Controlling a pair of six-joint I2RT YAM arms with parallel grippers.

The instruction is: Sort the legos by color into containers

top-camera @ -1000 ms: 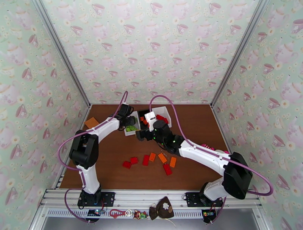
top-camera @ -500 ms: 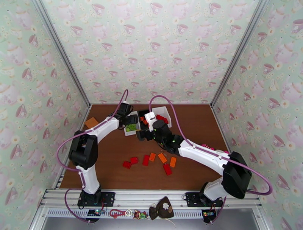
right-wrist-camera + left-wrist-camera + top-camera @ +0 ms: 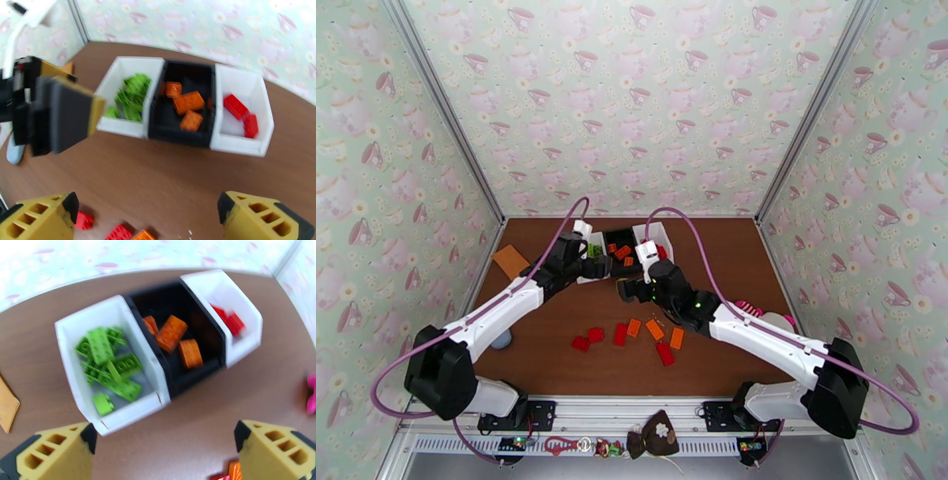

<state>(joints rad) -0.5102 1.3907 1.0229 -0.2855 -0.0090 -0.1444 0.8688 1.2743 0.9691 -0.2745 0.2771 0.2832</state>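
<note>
Brown table (image 3: 727, 260): take the next pick from the loose bricks (image 3: 620, 334) mid-table toward the near edge. Drop straight over one brick, straddle its short sides, stay clear of the other arm.

Counted:
- Three bins at the far edge: left white bin (image 3: 130, 413), black bin (image 3: 193, 376), right white bin (image 3: 245, 342).
- Left gripper (image 3: 164, 453) and right gripper (image 3: 150, 217): both spread wide, holding nothing.
- Green legos (image 3: 102, 346): roughly seven, blurred.
- Orange legos (image 3: 189, 100): three binned, three loose.
- Red legos (image 3: 237, 106): probably two binned, four loose.

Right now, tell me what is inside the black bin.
Three orange legos lie inside the black bin, with no other colour visible. Anything beneath them on its dark floor is covered.
</note>
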